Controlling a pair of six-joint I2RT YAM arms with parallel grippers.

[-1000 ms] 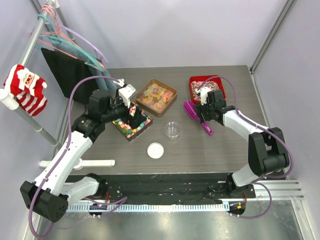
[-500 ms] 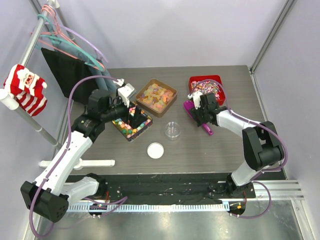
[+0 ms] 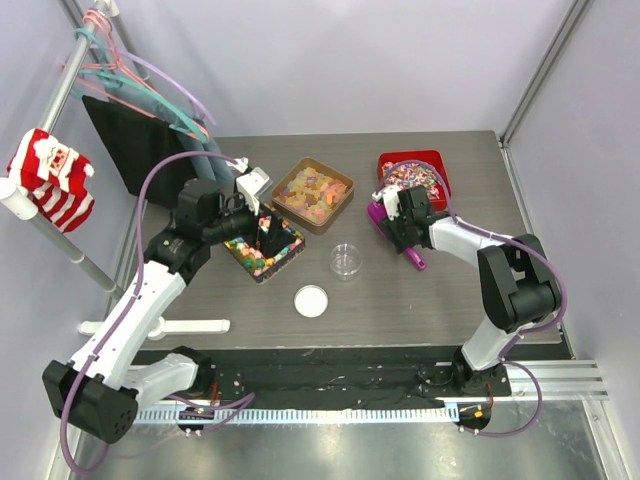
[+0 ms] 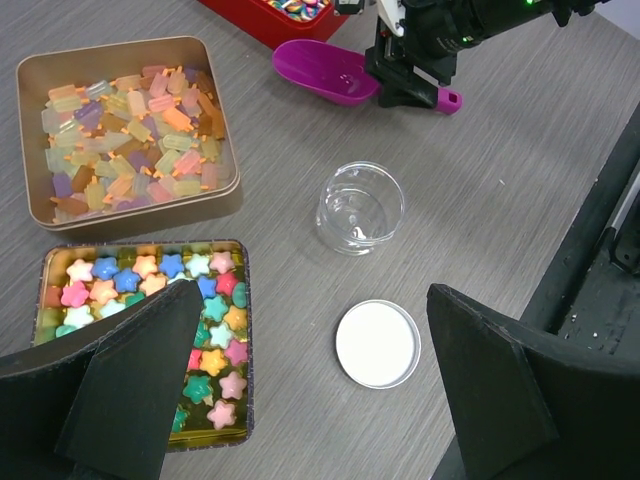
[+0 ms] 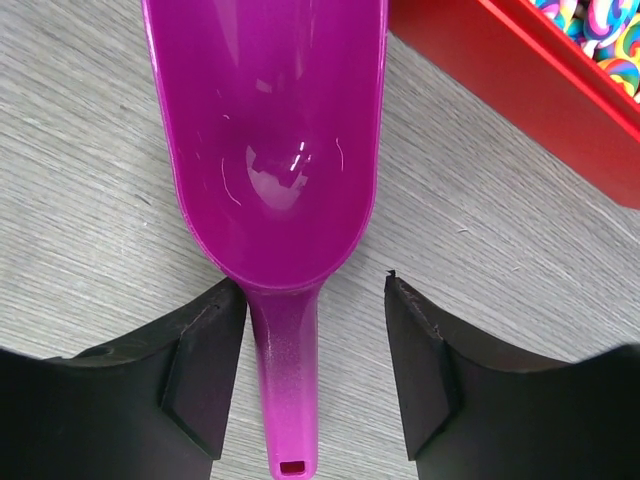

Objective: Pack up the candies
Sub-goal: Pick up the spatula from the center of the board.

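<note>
Multicoloured candies lie under the left arm's spread fingers, partly hidden.

The left fingers hide the near-left part of the candies.

right gripper off the red tray, now low astride the handle of the purple scoop, jaws narrower
</note>
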